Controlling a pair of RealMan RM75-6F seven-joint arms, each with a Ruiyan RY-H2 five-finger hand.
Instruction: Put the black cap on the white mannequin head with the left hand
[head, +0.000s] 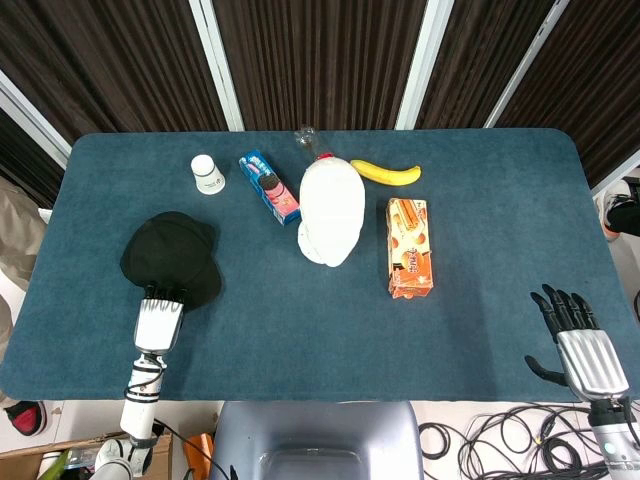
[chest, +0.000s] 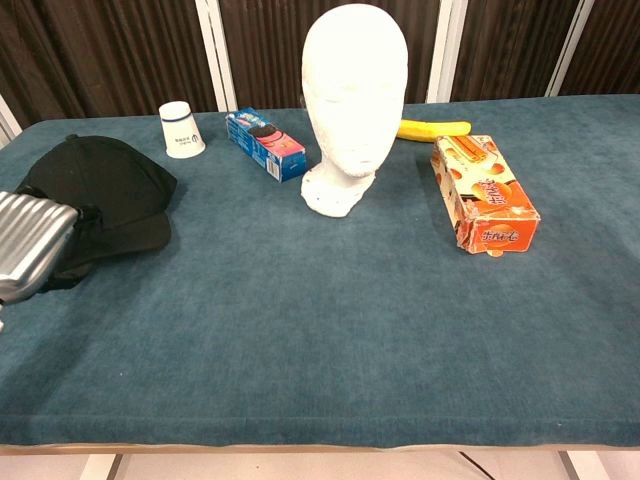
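The black cap (head: 170, 255) lies at the table's left side, its brim toward the front edge. My left hand (head: 158, 322) grips that brim from the front; in the chest view the left hand (chest: 35, 245) shows at the far left with the black cap (chest: 100, 185) bunched against its fingers. The white mannequin head (head: 332, 210) stands upright at mid-table, well right of the cap, and the white mannequin head (chest: 355, 90) faces the chest camera. My right hand (head: 578, 340) rests past the front right edge, fingers spread, holding nothing.
A white paper cup (head: 208, 173), a blue cookie box (head: 270, 187), a banana (head: 386, 173) and an orange snack box (head: 410, 247) lie around the mannequin head. A small glass item (head: 306, 135) stands behind it. The blue table (head: 480, 220) spans the view.
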